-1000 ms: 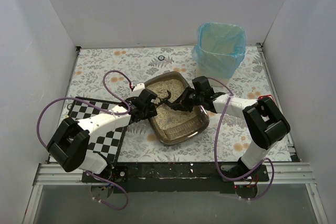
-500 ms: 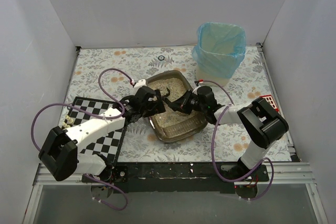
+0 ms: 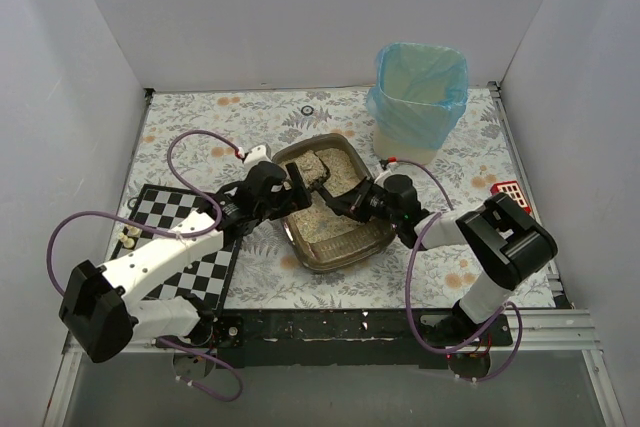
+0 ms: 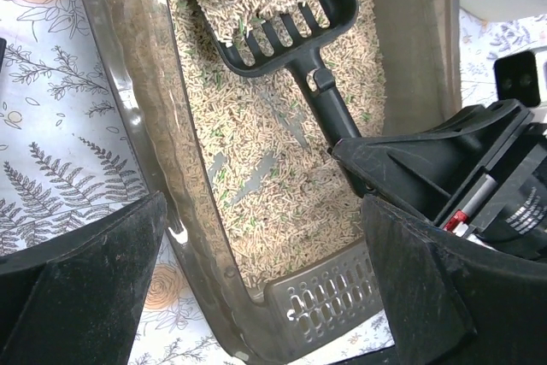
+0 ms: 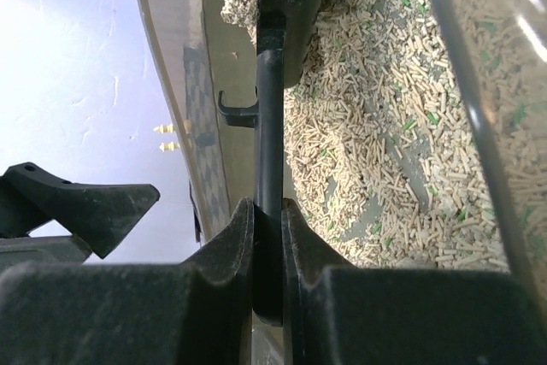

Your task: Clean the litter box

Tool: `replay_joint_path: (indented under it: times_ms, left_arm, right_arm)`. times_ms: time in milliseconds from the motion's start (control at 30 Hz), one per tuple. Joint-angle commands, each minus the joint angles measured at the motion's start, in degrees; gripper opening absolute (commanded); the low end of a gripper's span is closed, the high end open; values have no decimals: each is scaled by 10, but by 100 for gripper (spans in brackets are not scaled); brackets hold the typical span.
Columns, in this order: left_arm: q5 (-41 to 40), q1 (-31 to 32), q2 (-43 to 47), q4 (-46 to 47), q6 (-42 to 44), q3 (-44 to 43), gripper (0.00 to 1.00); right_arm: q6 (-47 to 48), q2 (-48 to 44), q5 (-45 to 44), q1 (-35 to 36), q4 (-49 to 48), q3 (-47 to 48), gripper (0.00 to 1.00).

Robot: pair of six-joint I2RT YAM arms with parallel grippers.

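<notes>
Left pincer (image 4: 256, 292) released, fingers spread wide. Litter box (image 4: 141, 91) sits right below and ahead of it. The box's side wall and near corner run between the two fingers, no contact visible. One finger hangs outside over the table (image 4: 51, 126), the other over the far side of the box.

Right pincer (image 5: 267, 228) clenched on the handle of the black scoop (image 4: 329, 100). Scoop head lies ahead of that pincer, inside the box, heaped with litter. Can't tell if the head rests on the litter bed.

Top view: both pincers meet over the box (image 3: 300, 255), left (image 3: 292, 190), right (image 3: 352, 203). Bin with blue bag (image 3: 420, 97) is beyond the right pincer, well apart. Chessboard (image 3: 190, 252) lies behind the left one.
</notes>
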State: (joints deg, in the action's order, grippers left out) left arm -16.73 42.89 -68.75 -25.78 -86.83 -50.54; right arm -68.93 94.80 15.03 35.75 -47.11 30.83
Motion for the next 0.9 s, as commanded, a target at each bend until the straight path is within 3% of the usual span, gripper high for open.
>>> replay_joint_path:
  times_ms: [0, 300, 567, 867]
  left_arm:
    - [-19, 3, 41, -13, -17, -4, 98]
    - [-22, 3, 91, -16, -28, 24, 98]
    - [-1, 2, 129, -3, -28, 43, 98]
    - [40, 1, 161, 14, -40, 67, 98]
  right_arm:
    - [-30, -17, -14, -8, -20, -41, 1]
    - [-28, -96, -16, -8, -32, -77, 1]
    - [-39, -221, -33, -7, -45, -123, 1]
    - [-51, -345, -31, -3, 35, -124, 1]
